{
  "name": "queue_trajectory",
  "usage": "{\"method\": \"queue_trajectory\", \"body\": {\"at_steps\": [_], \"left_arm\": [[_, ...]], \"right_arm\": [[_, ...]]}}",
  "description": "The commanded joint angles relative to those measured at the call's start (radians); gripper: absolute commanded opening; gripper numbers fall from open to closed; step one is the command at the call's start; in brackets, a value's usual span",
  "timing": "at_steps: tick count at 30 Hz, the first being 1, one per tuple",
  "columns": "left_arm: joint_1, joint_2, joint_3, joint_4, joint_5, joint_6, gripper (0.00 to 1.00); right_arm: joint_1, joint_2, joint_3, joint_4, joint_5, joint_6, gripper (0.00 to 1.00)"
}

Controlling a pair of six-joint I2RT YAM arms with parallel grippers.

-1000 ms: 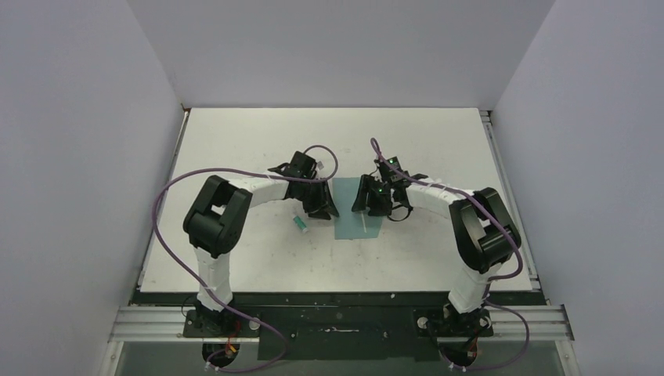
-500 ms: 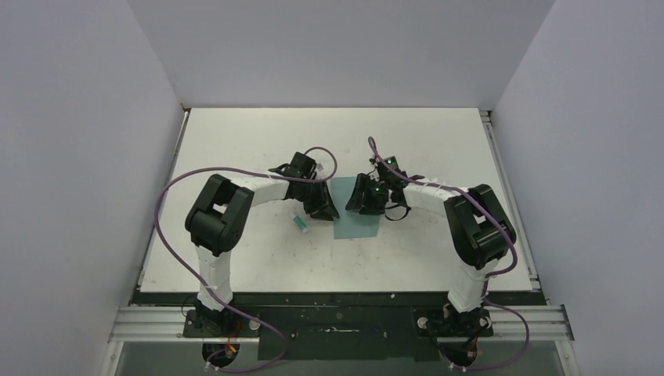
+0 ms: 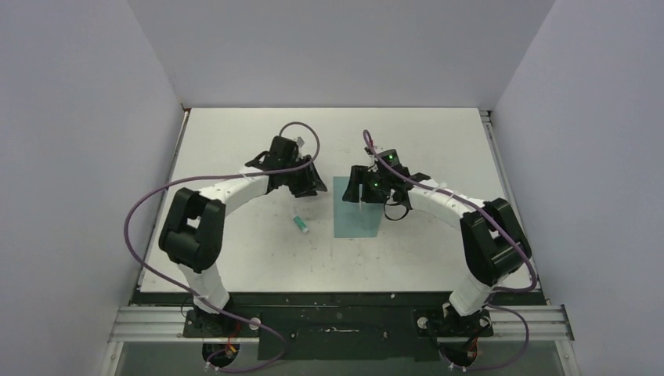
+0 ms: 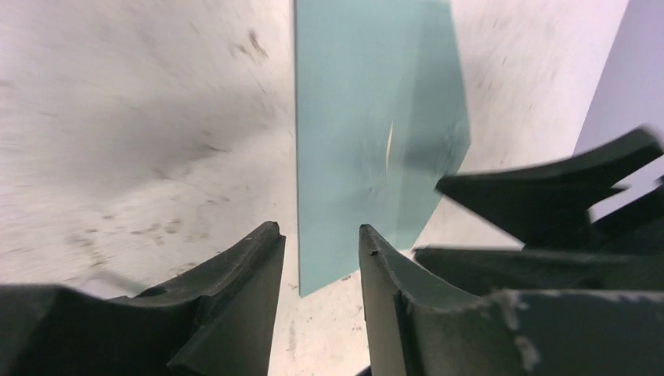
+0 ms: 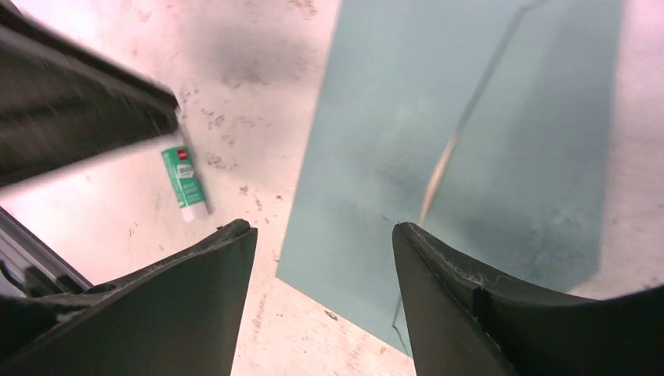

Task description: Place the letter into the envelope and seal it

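While hanging above the table (image 3: 235,149) just left of the envelope (image 3: 358,213), grips nothing: left gripper (image 4: 317,235), fingers parted by a narrow gap, teal paper and bare tabletop showing between them. Off the envelope's left edge, toward its far end, not touching the paper. Closest corner of the envelope showing between the fingers in the left wrist view.

Nearer the arm bases, also left of the envelope and apart from it: small white-and-green glue tube (image 3: 300,225), lying flat and slanted.

Then the envelope itself: teal, flat on the table, long side running away from the bases. Across its face, a slanted fold line (image 5: 501,55). Along that fold, a thin tan sliver (image 5: 438,176); possibly the letter's edge, cannot tell. Rest of the letter not to be made out.

Over the envelope's far end: right gripper (image 5: 322,231), fingers spread wide, clasping nothing, teal paper and a strip of table showing in the gap. Appears lifted off the paper, dark shadow cast beneath.

Blurred in each wrist view: the other arm's gripper, just across the envelope's left edge.
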Motion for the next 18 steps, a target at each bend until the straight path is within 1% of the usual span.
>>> {"method": "queue_trajectory", "body": {"at_steps": [1,3,5,7,10,11,12,15,18], "left_arm": [[0.084,-0.164,-0.027,-0.015,-0.169,0.054,0.40],[0.121,-0.226,-0.062,-0.044,-0.265,0.069,0.47],[0.154,-0.299,-0.086,-0.082,-0.379,0.096,0.57],[0.189,-0.364,-0.107,-0.121,-0.477,0.127,0.71],[0.238,-0.444,-0.130,-0.158,-0.603,0.153,0.99],[0.254,-0.467,-0.136,-0.167,-0.632,0.160,0.97],[0.272,-0.487,-0.142,-0.176,-0.660,0.165,0.96],[0.326,-0.541,-0.158,-0.209,-0.728,0.168,0.96],[0.391,-0.583,-0.173,-0.252,-0.760,0.143,0.96]], "right_arm": [[0.130,-0.032,0.054,0.049,0.102,-0.160,0.68],[0.217,-0.006,0.090,0.017,0.205,-0.209,0.73],[0.312,0.033,0.139,-0.012,0.303,-0.242,0.78],[0.391,0.082,0.188,-0.030,0.389,-0.264,0.82],[0.468,0.182,0.277,-0.055,0.465,-0.271,0.84],[0.481,0.209,0.309,-0.068,0.471,-0.276,0.84],[0.492,0.240,0.337,-0.080,0.482,-0.277,0.84],[0.517,0.327,0.428,-0.125,0.519,-0.278,0.84],[0.540,0.402,0.511,-0.173,0.580,-0.278,0.80]]}}
